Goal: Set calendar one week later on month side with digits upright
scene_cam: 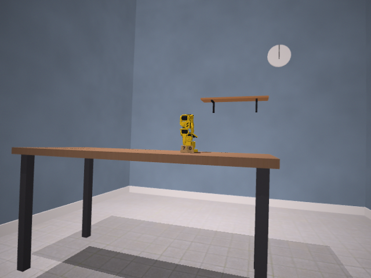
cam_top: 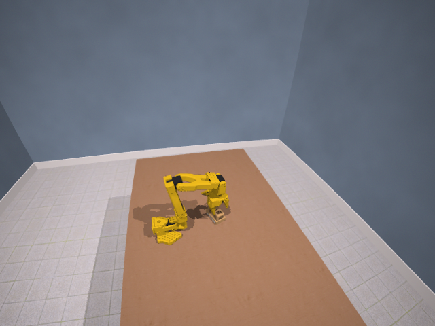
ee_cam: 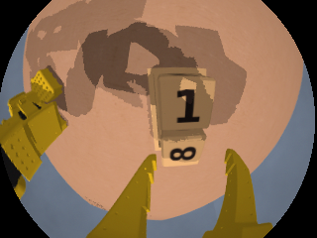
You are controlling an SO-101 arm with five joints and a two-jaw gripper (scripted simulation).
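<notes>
Gripper part open, holding nothing: jaws splayed to either side of the near cube, a visible gap on each side. Hangs just above the calendar tray, out mid-table, well apart from arm base.

Near cube shows an 8 lying sideways on its top face in wrist view; far cube shows a 1 on top. Exterior view reads 7 and 0 on the facing side; month name too small to tell, so can't say which side counts.

Step in hand, by judgement: release and clear.
- Widen jaws before lifting, no dragging the cube.
- Retreat straight up, no sideways swing.
- Watch fingertips vs. tray wall.
- Check both cubes flat, side by side, digits upright.
</notes>
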